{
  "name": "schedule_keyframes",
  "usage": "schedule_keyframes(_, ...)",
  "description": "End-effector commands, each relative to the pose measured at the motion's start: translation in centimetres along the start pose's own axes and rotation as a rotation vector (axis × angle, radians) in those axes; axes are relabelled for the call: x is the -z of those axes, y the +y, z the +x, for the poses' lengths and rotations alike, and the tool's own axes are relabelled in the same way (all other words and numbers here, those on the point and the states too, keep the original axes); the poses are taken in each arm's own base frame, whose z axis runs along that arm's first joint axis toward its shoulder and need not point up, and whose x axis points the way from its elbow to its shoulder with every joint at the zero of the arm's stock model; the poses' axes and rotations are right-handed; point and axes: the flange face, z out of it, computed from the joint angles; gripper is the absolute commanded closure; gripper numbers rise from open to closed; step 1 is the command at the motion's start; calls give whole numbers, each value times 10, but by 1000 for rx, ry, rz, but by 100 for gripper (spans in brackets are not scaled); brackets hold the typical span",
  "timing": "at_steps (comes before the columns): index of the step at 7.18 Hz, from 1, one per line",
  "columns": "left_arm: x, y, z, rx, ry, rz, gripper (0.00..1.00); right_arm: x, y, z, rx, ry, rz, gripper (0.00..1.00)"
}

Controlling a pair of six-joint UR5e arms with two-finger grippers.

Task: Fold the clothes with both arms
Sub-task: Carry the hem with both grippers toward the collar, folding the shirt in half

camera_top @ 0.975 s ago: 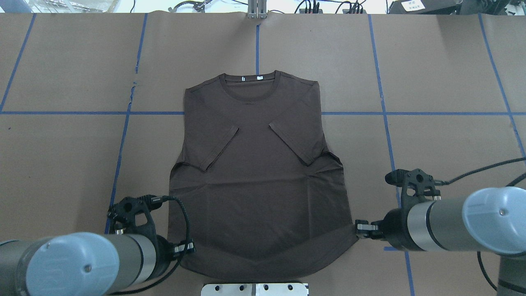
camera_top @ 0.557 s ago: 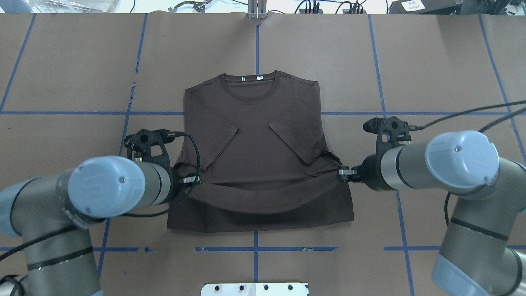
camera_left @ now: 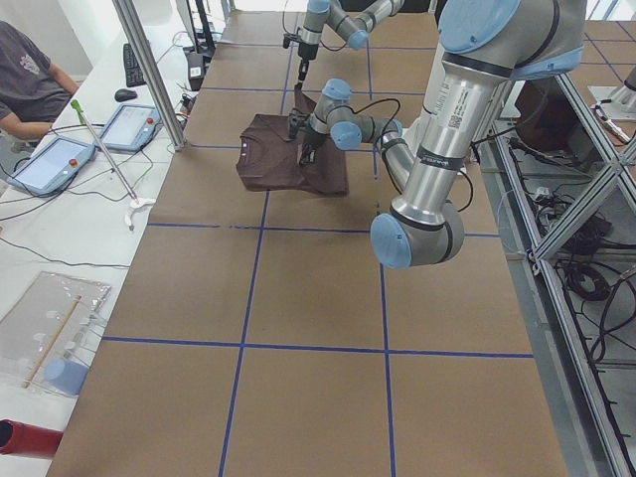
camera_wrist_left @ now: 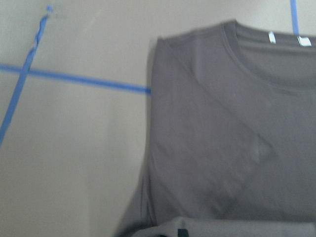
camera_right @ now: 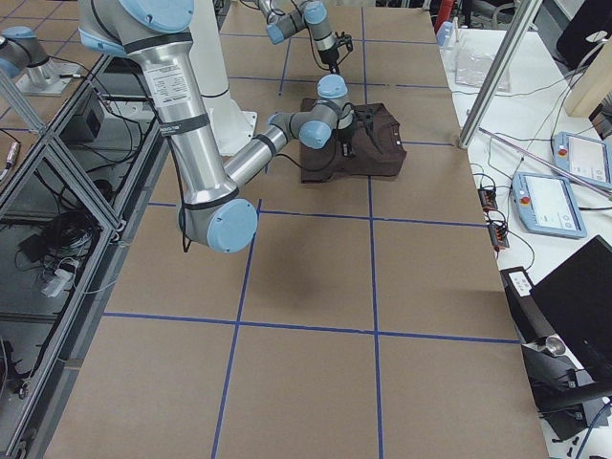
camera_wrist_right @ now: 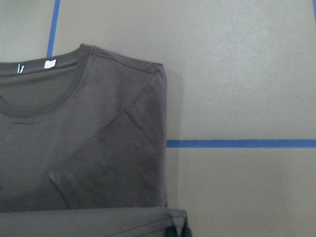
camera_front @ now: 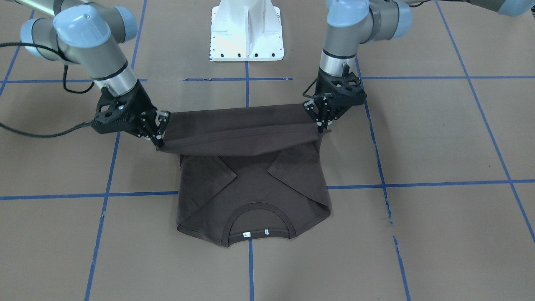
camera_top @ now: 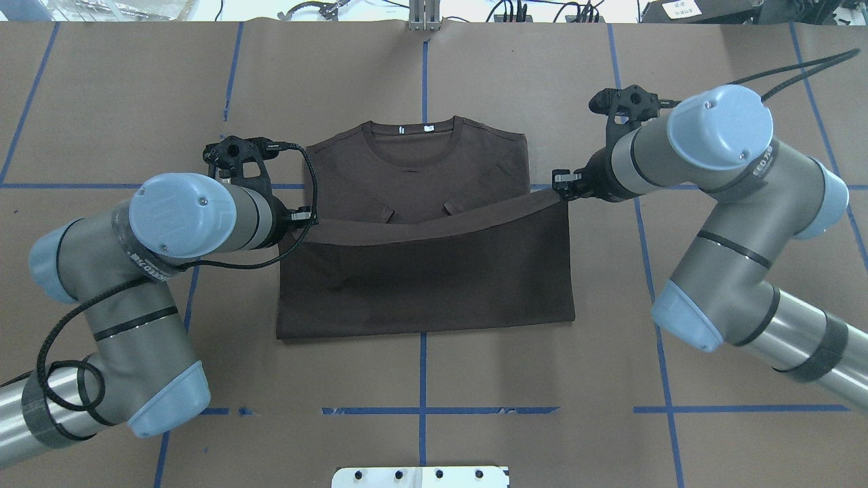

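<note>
It's a robotics lab: grey robot arms on a white pedestal, a paper-covered surface gridded with blue tape, metal framing, loose cables, and a person seated at a side bench with control tablets.

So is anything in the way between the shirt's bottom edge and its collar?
Nothing visible. The left gripper and right gripper hold the hem of the T-shirt up, and only its own folded-in sleeves lie between that edge and the collar.

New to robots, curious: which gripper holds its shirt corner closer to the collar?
The right gripper; the left gripper's shirt corner sits farther from the collar.
</note>
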Motion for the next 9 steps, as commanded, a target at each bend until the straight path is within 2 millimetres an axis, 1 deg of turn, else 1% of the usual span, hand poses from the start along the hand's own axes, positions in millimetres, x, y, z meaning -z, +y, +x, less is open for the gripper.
schedule_keyframes(1, -36, -40, -3, 0, -23, 41, 100, -19, -45, 2, -29, 34, 3, 100)
schedule_keyframes(2, -46, -57, -7, 4, -20, 62, 100, -26, -56, 0, -38, 44, 4, 100)
schedule_keyframes(3, -54, -74, -15, 18, -16, 83, 100, -30, -57, -1, -40, 49, 2, 100)
schedule_keyframes(4, -63, -89, -14, 18, -10, 101, 100, -36, -65, -10, -41, 52, 0, 100)
schedule_keyframes(5, -65, -99, -13, 26, 10, 92, 100, -44, -77, -19, -47, 60, -1, 100)
schedule_keyframes(6, -72, -104, -5, 32, 4, 86, 100, -50, -86, -19, -56, 71, 0, 100)
schedule_keyframes(7, -94, -107, -4, 34, -30, 74, 100, -56, -98, -20, -59, 68, 11, 100)
schedule_keyframes(8, -102, -107, -9, 34, -32, 74, 100, -68, -111, -14, -64, 66, 23, 100)
schedule_keyframes(9, -112, -107, -14, 34, -33, 74, 100, -80, -120, -5, -69, 68, 28, 100)
